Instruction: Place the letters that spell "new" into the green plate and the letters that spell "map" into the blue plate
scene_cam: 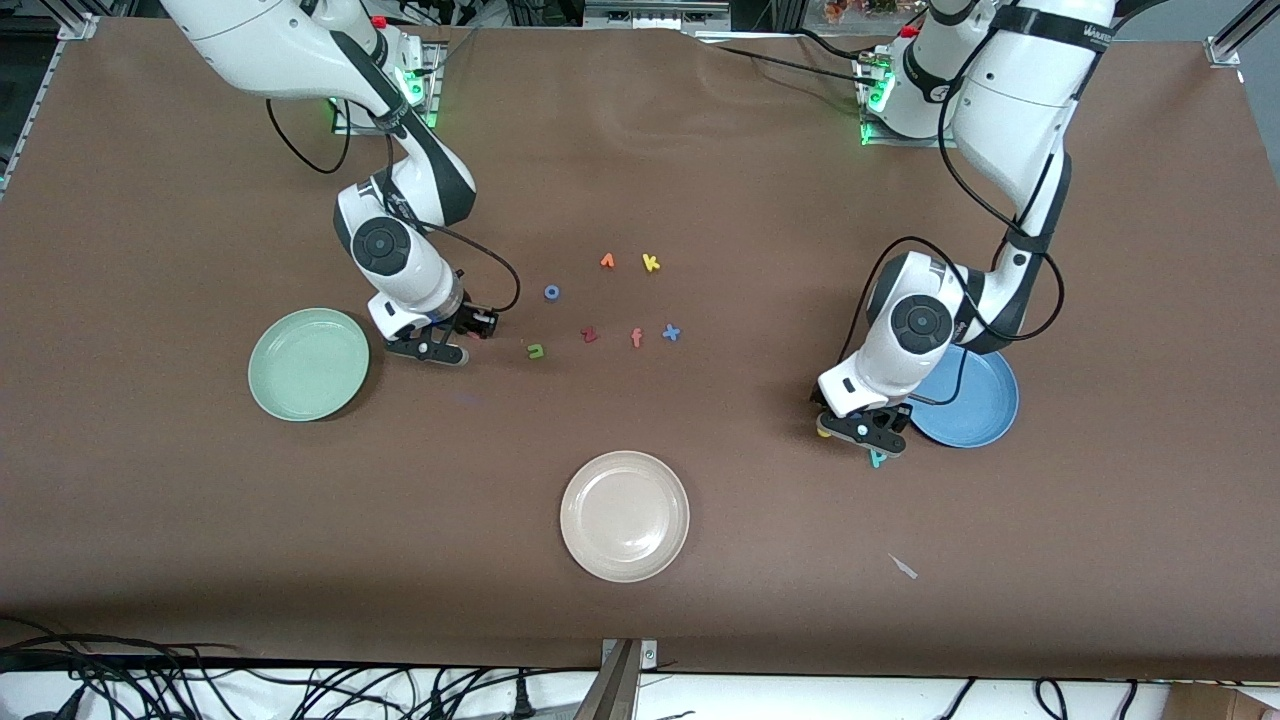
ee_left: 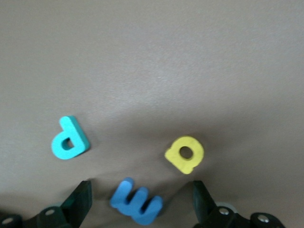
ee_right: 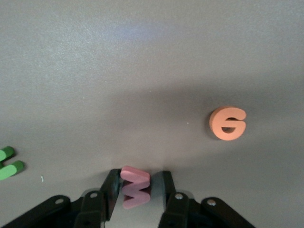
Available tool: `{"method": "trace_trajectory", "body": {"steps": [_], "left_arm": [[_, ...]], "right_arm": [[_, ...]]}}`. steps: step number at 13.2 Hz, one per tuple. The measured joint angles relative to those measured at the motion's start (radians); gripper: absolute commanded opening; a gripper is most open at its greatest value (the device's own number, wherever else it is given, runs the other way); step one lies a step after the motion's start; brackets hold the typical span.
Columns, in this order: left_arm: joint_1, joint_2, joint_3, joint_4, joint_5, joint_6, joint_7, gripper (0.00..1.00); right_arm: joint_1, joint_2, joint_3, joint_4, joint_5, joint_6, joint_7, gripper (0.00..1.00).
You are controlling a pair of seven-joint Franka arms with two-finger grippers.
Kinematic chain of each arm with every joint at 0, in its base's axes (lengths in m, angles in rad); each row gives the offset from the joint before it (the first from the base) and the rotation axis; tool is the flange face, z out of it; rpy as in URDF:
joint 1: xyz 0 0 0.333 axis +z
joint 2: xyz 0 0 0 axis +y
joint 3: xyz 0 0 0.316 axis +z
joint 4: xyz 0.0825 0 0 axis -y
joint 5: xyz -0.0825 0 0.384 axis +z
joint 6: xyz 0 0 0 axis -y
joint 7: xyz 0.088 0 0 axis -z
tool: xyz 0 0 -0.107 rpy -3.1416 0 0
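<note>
Brown matting is covering the whole table (scene_cam: 700, 150), with wide bare stretches lying between the three plates. Pinkish-red foam w (ee_right: 135, 186) is sitting between the right gripper's fingers, which are still closing on it, low at the table just beside the round pale mint-green plate (scene_cam: 308, 363). Orange foam e (ee_right: 228, 123) is lying flat near it, and green foam n (scene_cam: 537, 350) is lying a little toward the table's middle. Blue foam m (ee_left: 137, 201) is lying between the spread, released fingers (ee_left: 80, 197) of the left gripper (ee_left: 140, 199), untouched; yellow foam a (ee_left: 185, 154) and teal foam p (ee_left: 69, 138) are lying just beside it. This gripper (scene_cam: 862, 428) is hanging low beside the rim of the round mid-blue plate (scene_cam: 985, 405), its arm bent steeply down. Both plates are lying empty
</note>
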Motion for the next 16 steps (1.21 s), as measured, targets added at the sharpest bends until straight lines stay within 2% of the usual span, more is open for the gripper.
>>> {"method": "trace_trajectory", "body": {"steps": [2,4,6,7,9,11,12,16], "left_arm": [[0.001,0.0,0.007,-0.001,0.0,0.0,0.019,0.93],[0.001,0.002,0.01,-0.009,0.0,0.0,0.02,0.93],[0.001,0.003,0.011,-0.01,0.0,0.001,0.021,0.86],[0.001,0.003,0.012,-0.01,0.0,0.001,0.021,0.85],[0.001,0.003,0.015,-0.011,0.0,0.001,0.021,0.83],[0.001,0.003,0.016,-0.011,0.0,0.001,0.021,0.74],[0.001,0.003,0.016,-0.011,0.0,0.001,0.021,0.74],[0.001,0.001,0.019,-0.01,0.0,0.001,0.021,0.66]], "right_arm": [[0.0,-0.003,0.001,0.0,-0.001,0.002,0.0,0.0],[0.0,-0.002,0.001,-0.001,-0.001,0.003,0.0,0.0],[0.0,-0.003,0.001,0.008,-0.001,-0.003,0.0,0.0],[-0.001,-0.007,-0.001,0.033,-0.002,-0.046,-0.001,0.0],[-0.002,-0.024,-0.018,0.155,-0.005,-0.272,-0.032,0.0],[-0.003,-0.046,-0.067,0.277,-0.006,-0.475,-0.137,0.0],[-0.004,-0.057,-0.105,0.305,-0.006,-0.513,-0.218,0.0],[-0.016,-0.064,-0.283,0.315,-0.005,-0.52,-0.533,0.0]]}}
